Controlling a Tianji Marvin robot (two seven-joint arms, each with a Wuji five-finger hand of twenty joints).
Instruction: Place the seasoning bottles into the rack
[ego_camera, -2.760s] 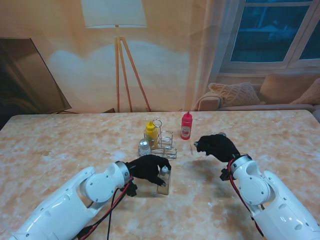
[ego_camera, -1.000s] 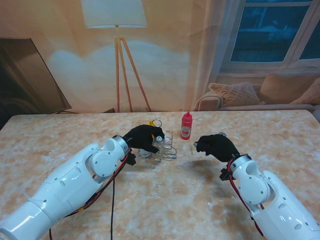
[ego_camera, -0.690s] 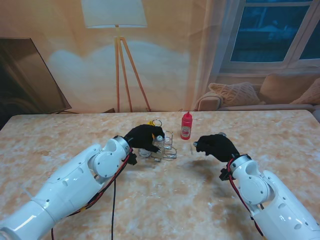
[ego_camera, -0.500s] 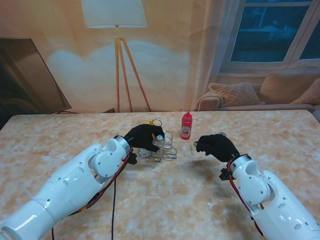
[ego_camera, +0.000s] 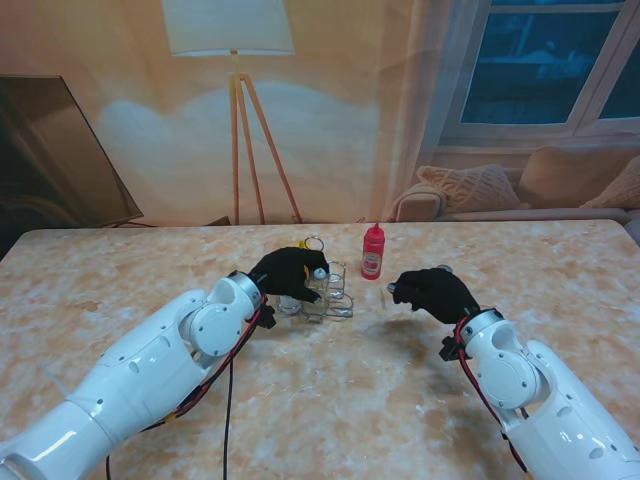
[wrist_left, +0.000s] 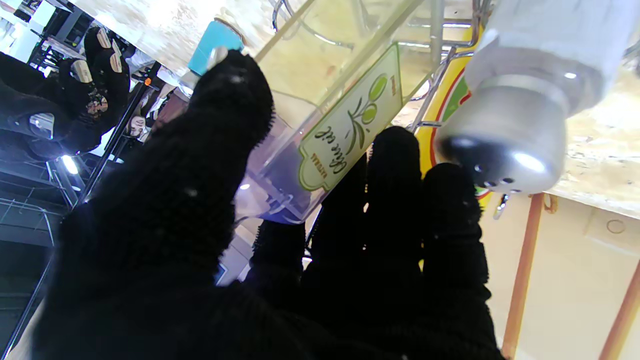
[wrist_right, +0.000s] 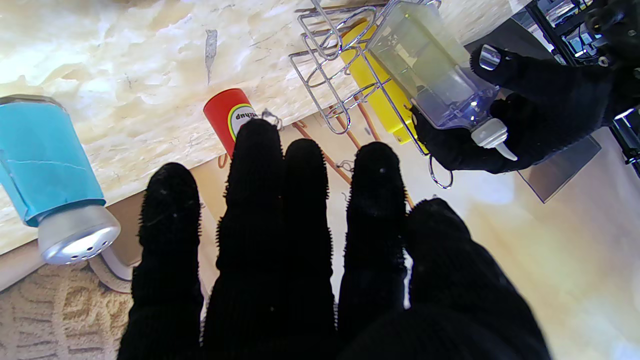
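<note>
The clear square plastic oil bottle with the olive label (wrist_left: 345, 125) is gripped in the black-gloved left hand (ego_camera: 287, 274), thumb on one face and fingers (wrist_left: 395, 165) on the other. It stands partly entered in a nearer cell of the chrome wire rack (wrist_right: 330, 75), the white pouring cap (wrist_right: 492, 137) upward, the body leaning slightly against the wires. Whether its base has reached the rack floor cannot be told.

The yellow squeeze bottle (wrist_right: 372, 85) already occupies a farther cell. The clear glass shaker with a perforated metal cap (wrist_left: 515, 140) sits in the rack's left nearer cell, close to the left hand's outer fingers. The red ketchup bottle (ego_camera: 372, 252) stands to the rack's right, apart from it. The blue-labelled shaker with a metal cap (wrist_right: 52, 180) stands on the marble-patterned bench (ego_camera: 400, 400), near the black-gloved right hand (ego_camera: 432, 292), which hovers with fingers loosely extended and holds nothing.

Probable hazards:
- If released while canted, the bottle may catch a square corner on a wire and tip out.
- Downward pressure on a jammed bottle may slide or tilt the light rack.
- Withdrawing fingers may snag the wire loops or knock the adjacent glass shaker over.
</note>
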